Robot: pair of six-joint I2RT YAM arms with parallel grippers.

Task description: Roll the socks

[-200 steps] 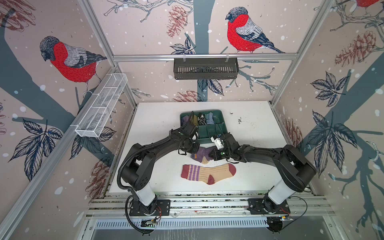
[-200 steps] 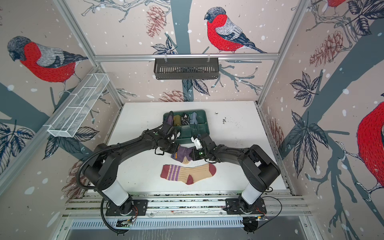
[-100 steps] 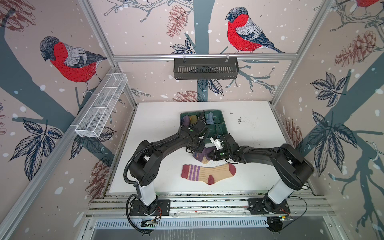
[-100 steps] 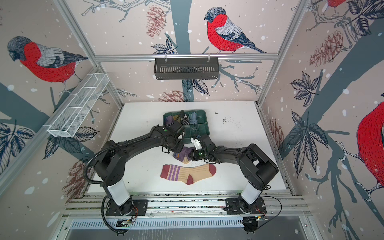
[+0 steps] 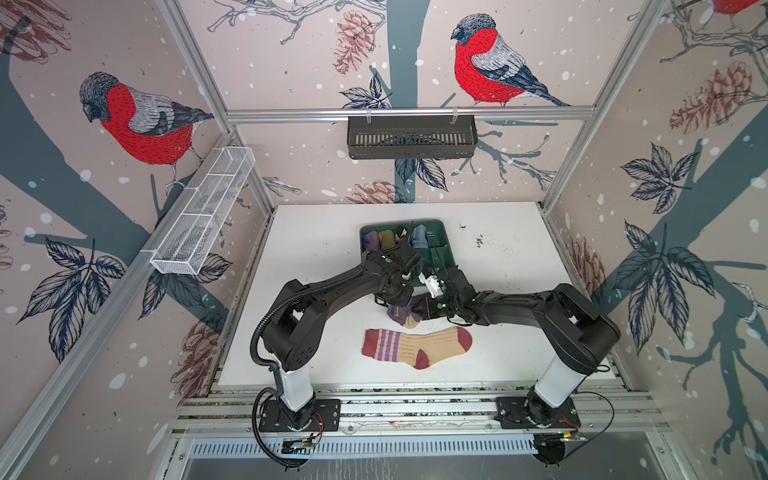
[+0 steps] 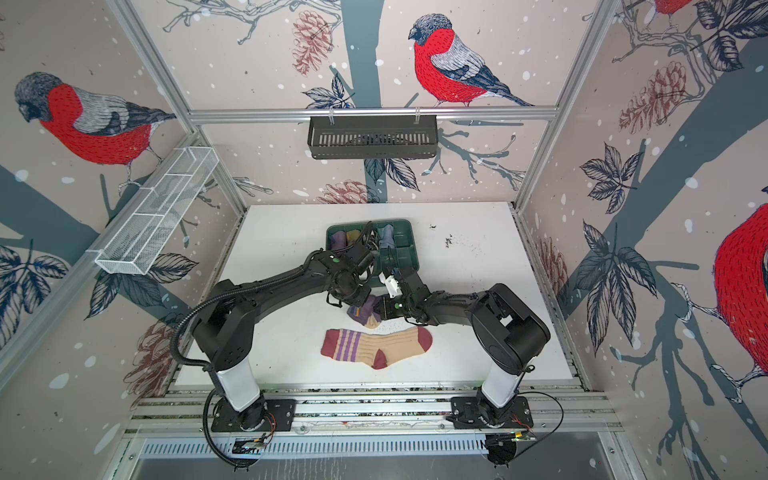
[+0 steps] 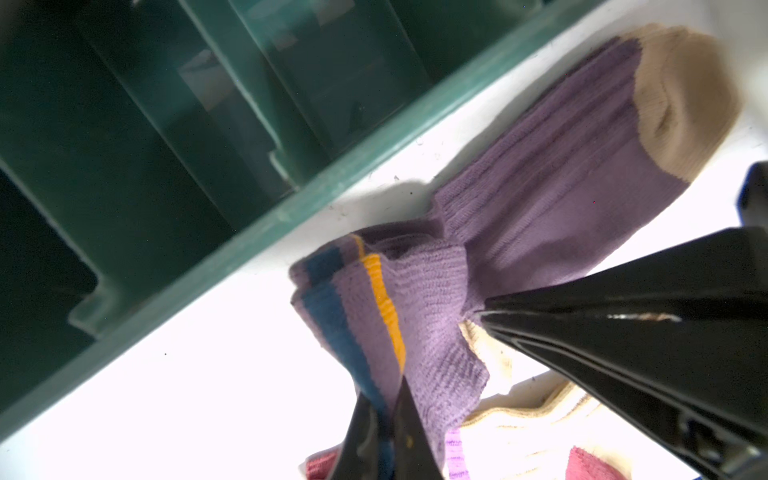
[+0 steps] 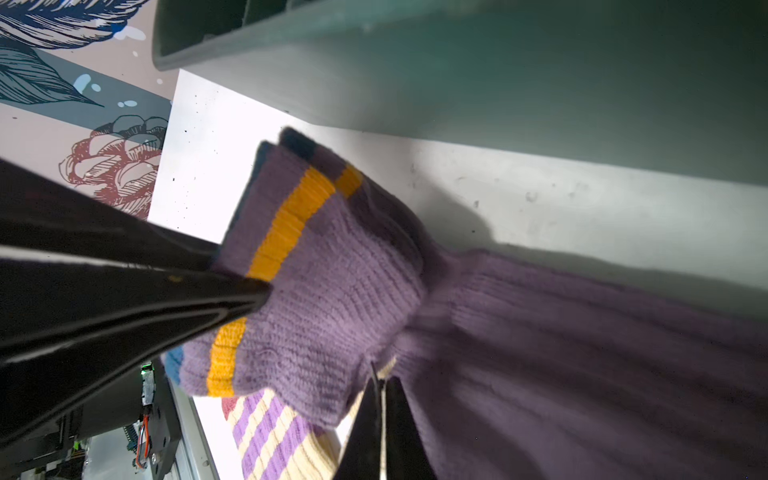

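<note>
Green tray, two wall baskets and a speckled white table.

The tray (image 5: 439,246) sits on the table (image 5: 511,282) towards the back wall. Its compartments hold rolled bundles: purplish (image 5: 371,240), olive (image 5: 387,239) beside it, and light blue (image 5: 419,236) further right. A black slotted basket (image 5: 411,137) hangs on the back rail, and a white mesh basket (image 5: 203,212) on the left wall. Black specks (image 5: 480,241) dot the table right of the tray. Bird wallpaper (image 5: 145,120) covers the walls.

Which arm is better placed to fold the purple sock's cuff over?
Probably left: the left gripper, jaws shut, holds the purple sock's cuff; the right gripper pinches farther in, near the heel.
</note>
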